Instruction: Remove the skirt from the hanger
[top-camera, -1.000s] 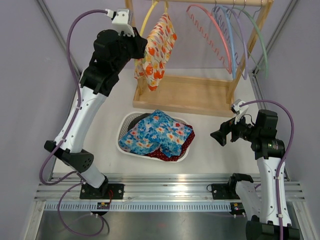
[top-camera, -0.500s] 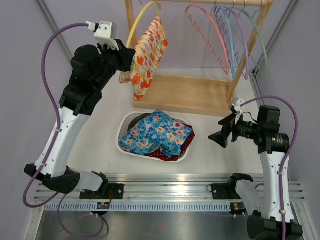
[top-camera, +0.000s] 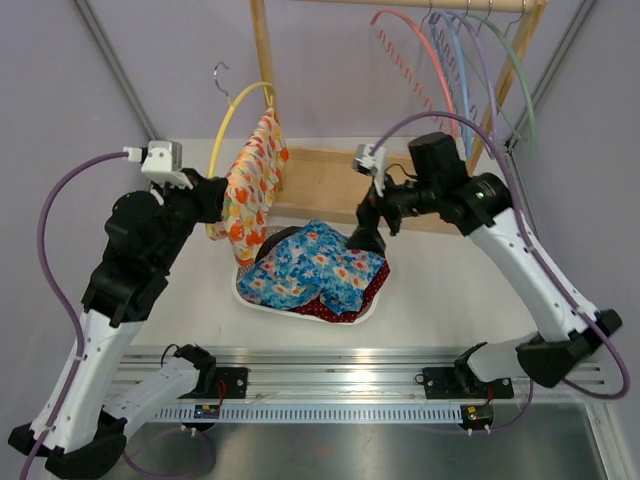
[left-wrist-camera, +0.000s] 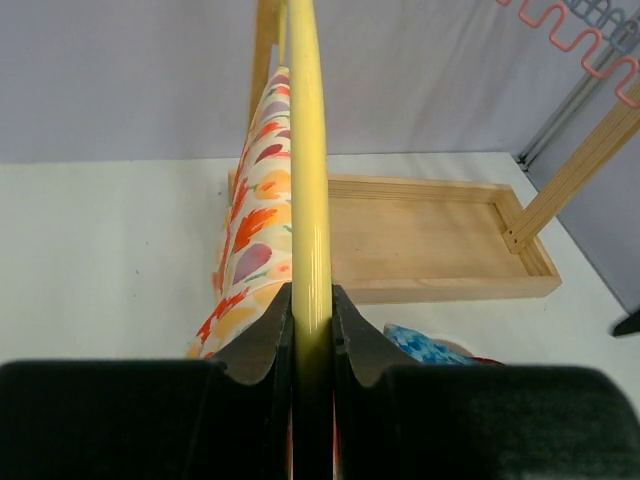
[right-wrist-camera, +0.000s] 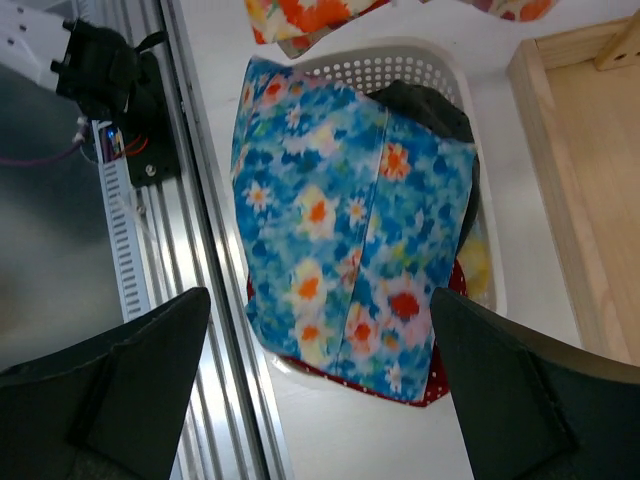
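Skirt (top-camera: 250, 190), flowered in orange and red: draped over a yellow hanger (left-wrist-camera: 308, 150), carried in the air just left of the rack and above the left end of the basket; not yet off the hanger

Left gripper (left-wrist-camera: 310, 305): clamped tight on the hanger's rod, the jaws held slightly apart by it. Judged reason: gripping the rod rather than the fabric leaves the fabric free to slide off

Right gripper (right-wrist-camera: 320, 300): fingers spread wide, nothing held; hovers over the basket, near the skirt's lower hem. Judged reason: placed to take the hem and draw it away

Basket (top-camera: 243, 265): white, perforated, piled with a blue cloth (top-camera: 320, 265) over dark and red pieces; probably where the skirt is to go

Rack (top-camera: 330, 180): wooden tray base and posts; spare hangers (top-camera: 450, 60) bare at the rail's right end

Views: the left wrist camera alone shows the pinch on the rod and the skirt hanging to one side of it. The right wrist camera alone shows the open span, with the hem at its top edge. Only the overhead camera shows the hook clear of the rail and both arms at once
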